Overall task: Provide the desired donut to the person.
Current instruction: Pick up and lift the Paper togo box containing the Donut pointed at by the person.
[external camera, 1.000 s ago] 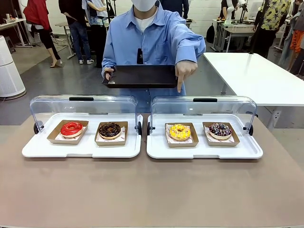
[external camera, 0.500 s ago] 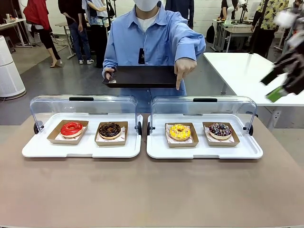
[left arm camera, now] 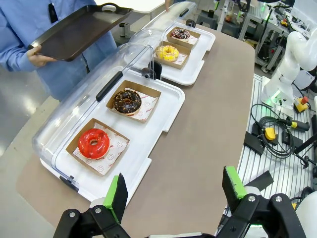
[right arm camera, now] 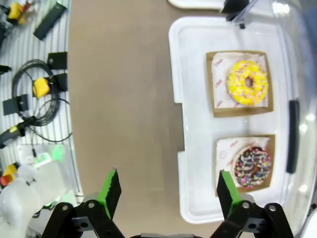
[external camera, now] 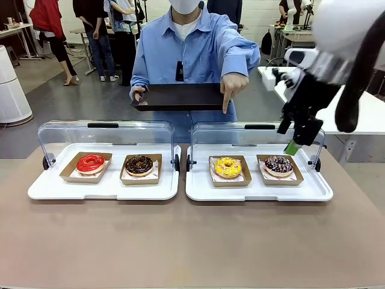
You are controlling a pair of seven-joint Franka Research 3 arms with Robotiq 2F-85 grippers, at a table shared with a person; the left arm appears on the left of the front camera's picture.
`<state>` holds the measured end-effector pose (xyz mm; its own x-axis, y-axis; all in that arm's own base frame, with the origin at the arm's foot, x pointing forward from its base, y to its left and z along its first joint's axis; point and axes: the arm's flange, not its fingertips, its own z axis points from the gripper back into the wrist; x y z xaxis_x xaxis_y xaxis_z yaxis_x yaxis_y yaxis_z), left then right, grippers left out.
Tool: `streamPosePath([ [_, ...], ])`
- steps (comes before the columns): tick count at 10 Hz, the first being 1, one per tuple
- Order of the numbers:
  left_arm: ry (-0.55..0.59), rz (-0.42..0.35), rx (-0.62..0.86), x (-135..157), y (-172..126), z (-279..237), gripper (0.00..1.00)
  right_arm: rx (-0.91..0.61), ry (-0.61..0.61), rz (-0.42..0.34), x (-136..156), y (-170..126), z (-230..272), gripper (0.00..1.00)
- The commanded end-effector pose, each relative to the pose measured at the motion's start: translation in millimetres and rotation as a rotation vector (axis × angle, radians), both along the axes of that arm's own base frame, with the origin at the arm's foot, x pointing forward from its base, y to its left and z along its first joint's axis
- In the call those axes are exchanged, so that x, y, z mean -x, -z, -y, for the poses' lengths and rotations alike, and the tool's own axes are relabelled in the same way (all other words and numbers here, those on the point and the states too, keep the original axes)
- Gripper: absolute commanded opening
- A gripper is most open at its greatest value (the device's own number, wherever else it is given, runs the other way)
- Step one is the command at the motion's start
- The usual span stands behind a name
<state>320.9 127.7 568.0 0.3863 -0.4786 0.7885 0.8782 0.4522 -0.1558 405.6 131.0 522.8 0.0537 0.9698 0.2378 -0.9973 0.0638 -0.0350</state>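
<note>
Yellow donut (external camera: pixel 227 167) with sprinkles is sitting in its cardboard holder (external camera: pixel 212 173), in the left half of the right-hand white case (external camera: pixel 258 191), whose clear lid (external camera: pixel 258 135) is standing rolled back. A dark sprinkled donut (external camera: pixel 278 165) is lying just beside it. The person's hand (external camera: pixel 233 87) is pointing down, seemingly at the yellow one, while the other hand is holding a black serving tray (external camera: pixel 178 96) beyond the cases. The right gripper (external camera: pixel 286 138) is hovering wide open and empty above the dark donut's end of the case; the left gripper (left arm camera: pixel 174 186) is hanging open and empty over the surface (external camera: pixel 192 241). The approach looks to be in hand. Next, the right gripper probably needs to shift over to the yellow donut, descend and grip the holder's edge, not the icing.
</note>
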Motion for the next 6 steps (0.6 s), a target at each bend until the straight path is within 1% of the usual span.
streamPosePath([
  [1, 0.001, 0.000, -0.001, 0.3, 0.0, 0.3, 1.00, 0.016, -0.019, 0.019, -11.4, 15.2, -5.5, 1.00],
  [2, 0.001, 0.000, -0.001, 0.3, 0.0, 0.3, 1.00, 0.016, -0.035, 0.055, -9.6, 23.7, -1.6, 1.00],
  [3, 0.001, 0.000, -0.001, 0.3, 0.0, 0.3, 1.00, 0.004, -0.008, -0.001, -7.9, 12.0, -6.6, 1.00],
  [6, 0.001, 0.000, -0.001, 0.3, 0.0, 0.3, 1.00, 0.004, -0.008, -0.001, -7.9, 12.0, -6.6, 1.00],
])
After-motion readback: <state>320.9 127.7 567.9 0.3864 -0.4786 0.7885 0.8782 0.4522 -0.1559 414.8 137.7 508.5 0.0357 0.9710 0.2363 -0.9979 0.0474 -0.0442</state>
